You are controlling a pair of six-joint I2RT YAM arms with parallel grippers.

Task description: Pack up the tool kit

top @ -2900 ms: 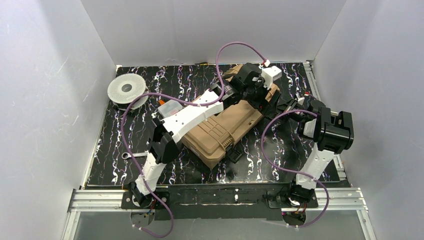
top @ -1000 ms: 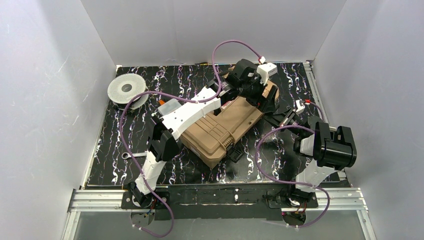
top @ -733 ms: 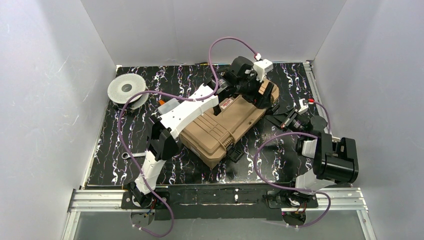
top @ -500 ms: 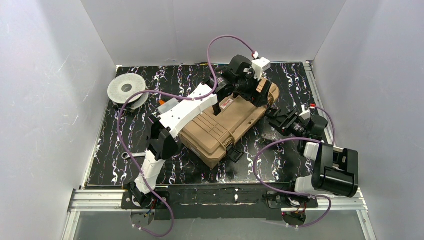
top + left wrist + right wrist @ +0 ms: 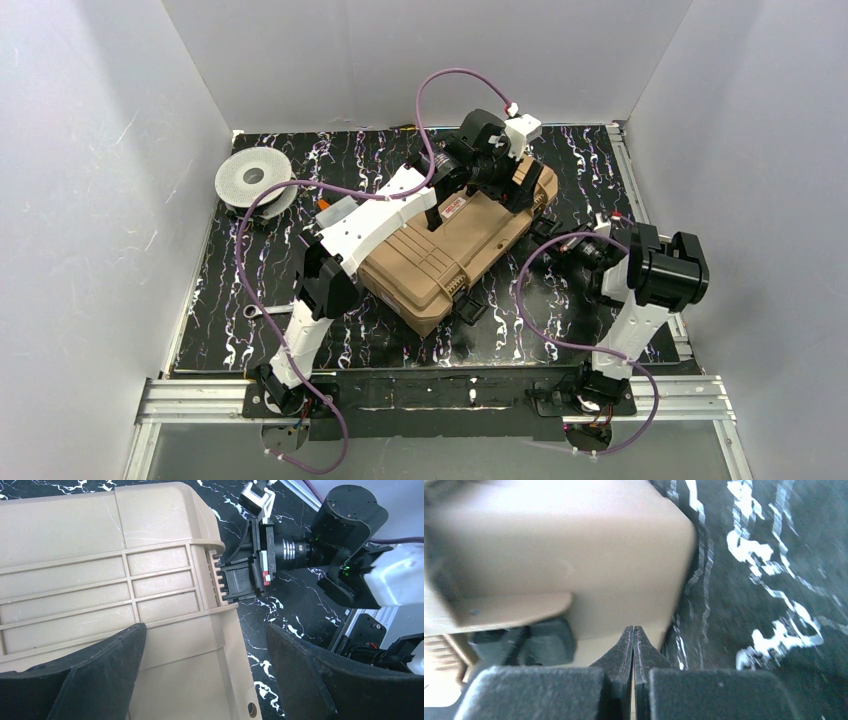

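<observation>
Tan toolbox (image 5: 450, 255) lying slantwise in the middle of the bench (image 5: 225, 300), lid down, left pincer (image 5: 205, 630) spread wide over its far end and holding nothing, right pincer (image 5: 633, 635) shut tight and empty, tips just beside the toolbox's right-hand corner, grey spool (image 5: 252, 180) far left.

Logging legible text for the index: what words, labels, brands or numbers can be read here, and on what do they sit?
Red-and-white sticker on the tan toolbox lid: its print is too small to read in the top view.
Both wrist views: no lettering on the toolbox surfaces they show.
Nothing else carries readable text.
</observation>
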